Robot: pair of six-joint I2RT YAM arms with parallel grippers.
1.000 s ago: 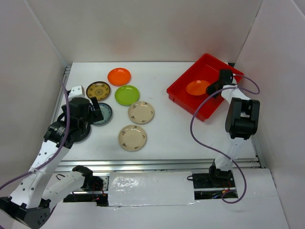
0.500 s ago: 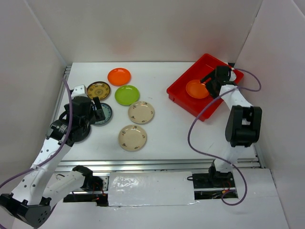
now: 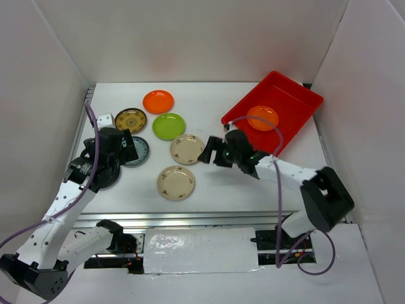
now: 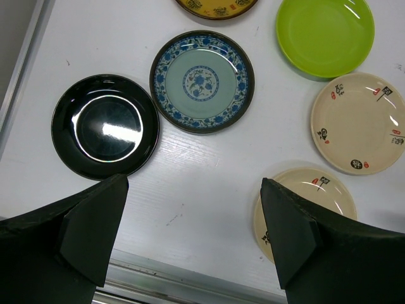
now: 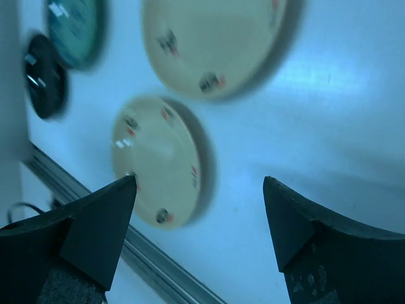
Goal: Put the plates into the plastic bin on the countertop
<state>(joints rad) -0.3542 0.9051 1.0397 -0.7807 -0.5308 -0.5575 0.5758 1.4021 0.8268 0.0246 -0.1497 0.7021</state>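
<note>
orange plate point(image 3: 262, 118) now loose in the red bin point(image 3: 292, 95); i see right gripper point(image 3: 212, 152) swung over beside a beige plate point(image 3: 187, 149), jaws released, empty; left gripper point(image 4: 193, 190) jaws spread, unmoved.

Between the spread fingers of the left tool point(image 4: 193, 244) lies bare white worktop point(image 4: 202, 183). Just ahead of it, a glossy black round plate point(image 4: 104, 126) and a teal patterned round plate point(image 4: 202, 81) sit almost touching and close off that side. A beige patterned round plate point(image 4: 329, 202) lies partly under one finger, with a second one point(image 4: 361, 123) beyond it. The right tool point(image 5: 199, 234), jaws wide, hangs over bare surface, and the same two beige plates lie ahead of it. Behind it, open worktop runs to the shallow red plastic bin point(image 3: 297, 95), where one orange round plate point(image 3: 262, 118) takes up part of the floor.
</note>
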